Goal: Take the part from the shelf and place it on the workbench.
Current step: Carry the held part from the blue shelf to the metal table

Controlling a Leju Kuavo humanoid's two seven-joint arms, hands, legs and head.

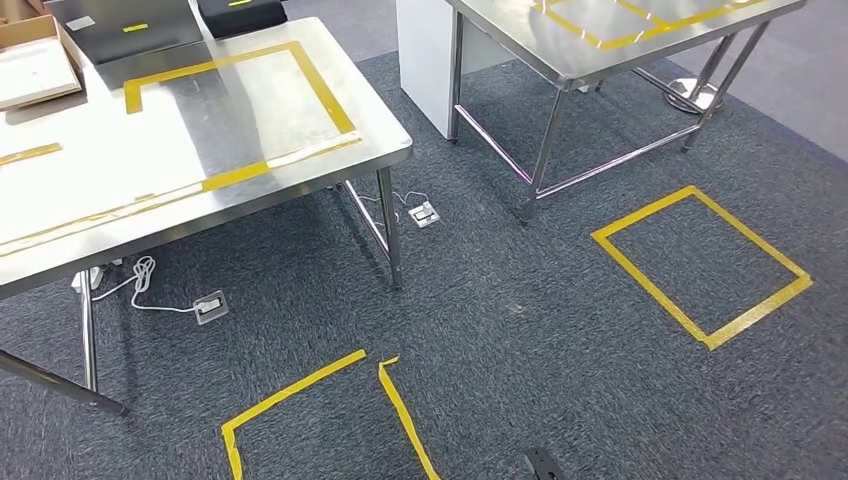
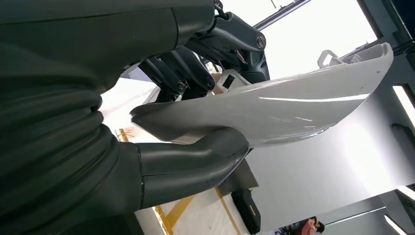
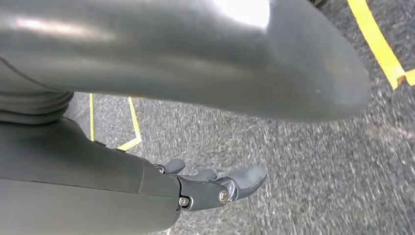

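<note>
White curved part (image 2: 293,110) was pinched by the left hand (image 2: 195,122); right hand (image 3: 210,188) hung empty, fingers apart. Slippage was judged possible before the steel workbench (image 1: 250,110) was reached.

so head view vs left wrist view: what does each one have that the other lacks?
Head view alone: two steel tables, the near table and the far table, each marked with yellow tape, taped squares on the carpet, and a white cable under the near table.

Left wrist view alone: the left hand holding a glossy white curved part between thumb and fingers, and a person low in the background.

Both: yellow tape lines on a pale tabletop.
</note>
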